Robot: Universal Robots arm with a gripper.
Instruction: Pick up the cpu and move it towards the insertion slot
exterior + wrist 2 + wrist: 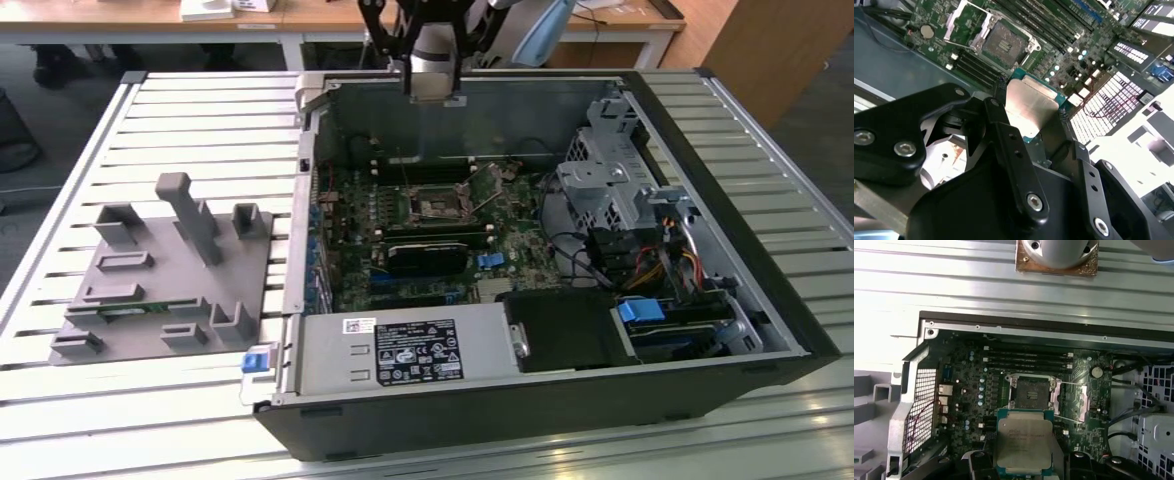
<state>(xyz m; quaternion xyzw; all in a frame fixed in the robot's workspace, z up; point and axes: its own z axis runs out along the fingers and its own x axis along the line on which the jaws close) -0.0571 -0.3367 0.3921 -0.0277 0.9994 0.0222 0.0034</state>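
- End effector [1029, 112] pinching the cpu [1030, 106] by two opposite edges, a black finger [1004, 135] on each side; silvery top shows in both wrist views, cpu [1024, 444] ringed by its green border.
- Cpu hangs in the air above the motherboard [441, 215], touching nothing below.
- Socket [1032, 392] lies open near the held chip, its metal frame [1070, 402] flipped to one side; the socket recess is bare.
- In the exterior view the end effector [434, 85] sits over the case's far wall [467, 110], socket [443, 203] lower down in the case's middle.
- Open air over the board; drive cage [607, 185] and cables crowd the exterior view's right, memory slots [1029, 360] run along two opposite socket edges.
- Grey fixture [167, 270] stands on the slatted counter [200, 120], well apart, at the exterior view's left of the case.
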